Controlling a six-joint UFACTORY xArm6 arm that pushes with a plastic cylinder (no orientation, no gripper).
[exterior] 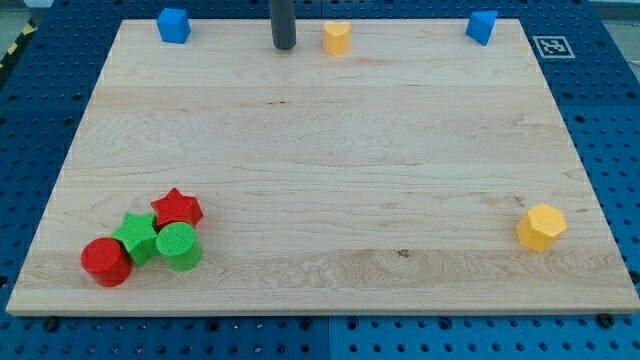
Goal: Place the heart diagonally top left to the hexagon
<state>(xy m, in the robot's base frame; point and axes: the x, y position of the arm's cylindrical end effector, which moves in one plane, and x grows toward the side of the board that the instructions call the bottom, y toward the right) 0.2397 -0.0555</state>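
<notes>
A yellow block, which looks like the heart, lies at the view's top edge of the wooden board, near the middle. The yellow hexagon lies far from it, near the view's bottom right corner. My tip stands at the view's top, just left of the heart with a small gap between them, and touches no block.
A blue block lies at the view's top left and another blue block at the top right. At the bottom left a red star, green star, green cylinder and red cylinder cluster together.
</notes>
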